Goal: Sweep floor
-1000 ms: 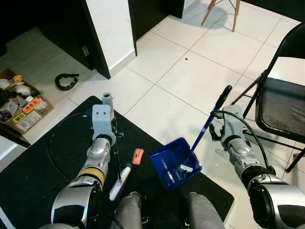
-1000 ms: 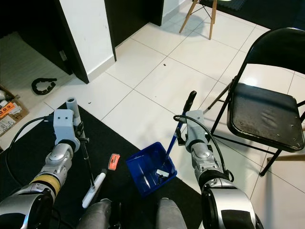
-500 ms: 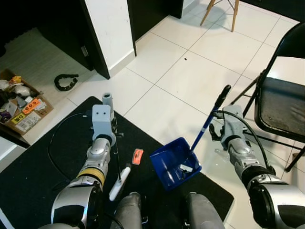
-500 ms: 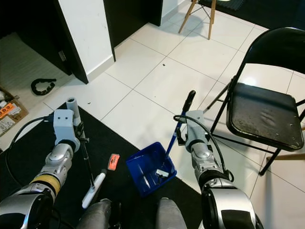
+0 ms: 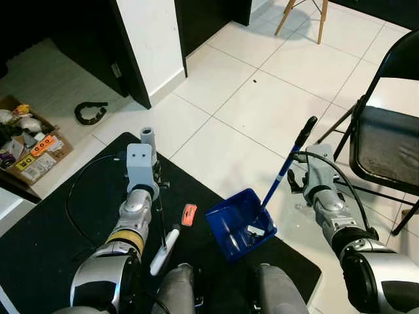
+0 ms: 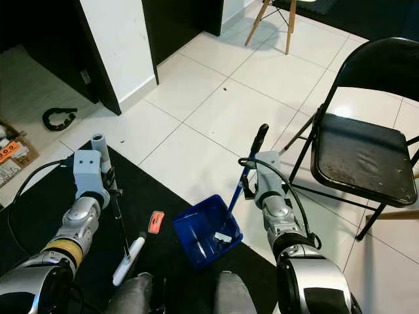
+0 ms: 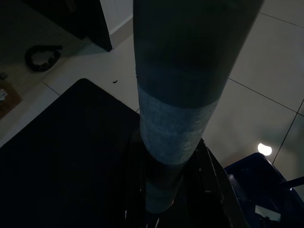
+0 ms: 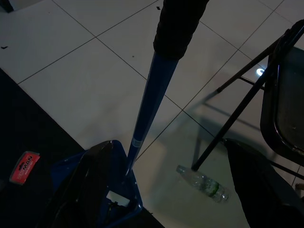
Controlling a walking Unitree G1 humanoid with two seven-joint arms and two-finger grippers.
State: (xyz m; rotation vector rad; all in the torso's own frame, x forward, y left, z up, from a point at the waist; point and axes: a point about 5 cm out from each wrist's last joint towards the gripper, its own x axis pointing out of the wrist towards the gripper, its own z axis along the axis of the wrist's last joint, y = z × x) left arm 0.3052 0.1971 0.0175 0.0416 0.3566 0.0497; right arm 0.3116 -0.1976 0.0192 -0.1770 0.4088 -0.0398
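Observation:
My right gripper (image 5: 294, 180) is open beside the blue handle (image 5: 283, 171) of a long-handled blue dustpan (image 5: 239, 224). The pan rests at the edge of the black mat (image 5: 59, 248) with a white scrap (image 5: 255, 230) and bits of debris inside. My left gripper (image 5: 157, 186) is shut on the grey and black broom handle (image 5: 159, 212), which ends in a white piece (image 5: 163, 252) low on the mat. The left wrist view shows that pole (image 7: 173, 123) between dark fingers (image 7: 211, 175). An orange-red wrapper (image 5: 189, 214) lies on the mat between broom and dustpan.
A black folding chair (image 5: 386, 137) stands close on the right, with a plastic bottle (image 8: 202, 183) on the tiles by its legs. A cardboard box of clutter (image 5: 29, 147) and a black ring (image 5: 90, 111) lie at the left. White tiled floor stretches ahead.

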